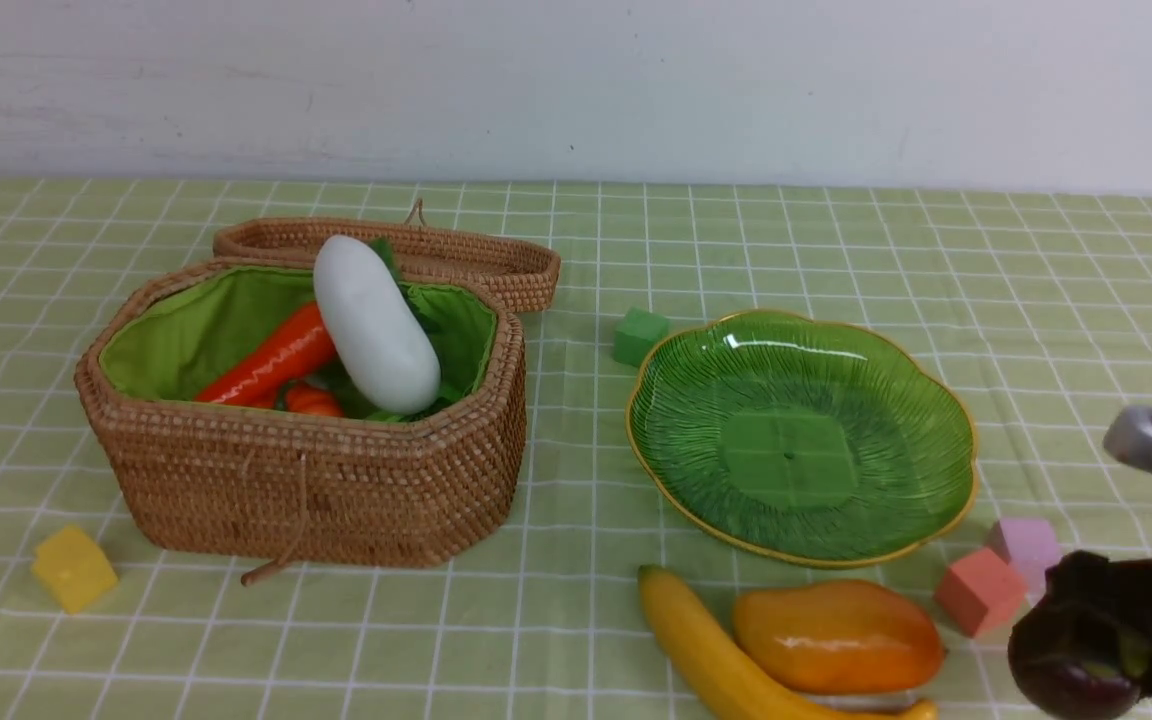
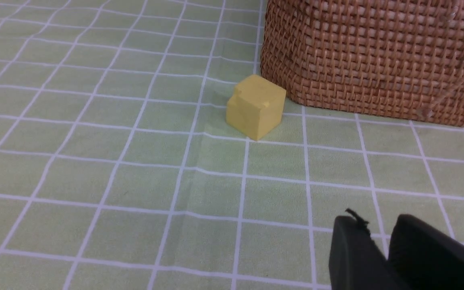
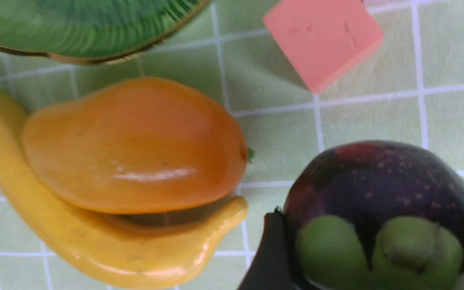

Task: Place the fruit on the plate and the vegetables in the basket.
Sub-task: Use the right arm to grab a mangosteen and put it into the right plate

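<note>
**Sort in progress: vegetables in, fruit still out.**
Basket holds radish, carrot and pumpkin; gourd unseen. Plate is bare. Banana and mango lie on the tablecloth near it. Mangosteen is clamped in the right gripper, clear of the plate. Left gripper is nearly closed and empty.
</note>
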